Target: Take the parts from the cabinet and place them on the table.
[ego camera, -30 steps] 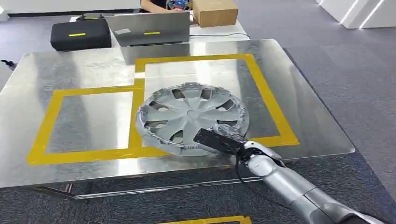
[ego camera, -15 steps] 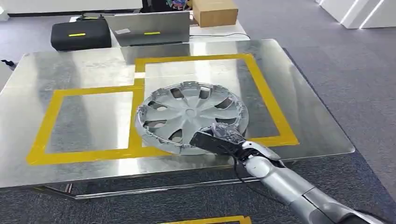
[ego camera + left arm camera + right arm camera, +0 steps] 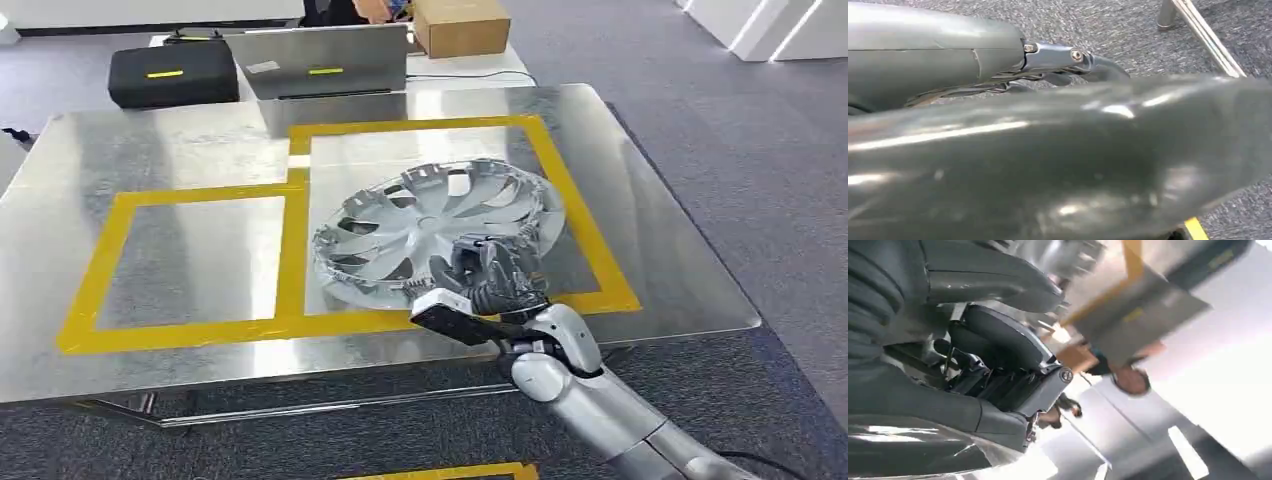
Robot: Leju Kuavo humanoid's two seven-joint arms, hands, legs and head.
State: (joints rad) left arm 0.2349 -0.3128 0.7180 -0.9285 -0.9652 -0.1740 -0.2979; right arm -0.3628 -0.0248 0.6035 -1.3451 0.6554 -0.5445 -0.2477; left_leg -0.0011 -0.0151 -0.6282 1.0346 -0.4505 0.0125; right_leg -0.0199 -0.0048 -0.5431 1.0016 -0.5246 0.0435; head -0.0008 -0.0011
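One silver hubcap [image 3: 437, 233] tilted on the steel table [image 3: 180, 150], near rim raised, gripped by right hand [image 3: 487, 275]; left hand's [image 3: 998, 150] state undeterminable.

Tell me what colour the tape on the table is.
Yellow tape, laid as rectangle outlines on the shiny metal table; clearest in the head view.

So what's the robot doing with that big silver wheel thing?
The robot's right hand grips the near edge of a silver hubcap and holds it tilted over the shiny metal table, inside the yellow tape square. The near side is lifted and the far side looks low, close to the table. It seems to be lifting the hubcap.
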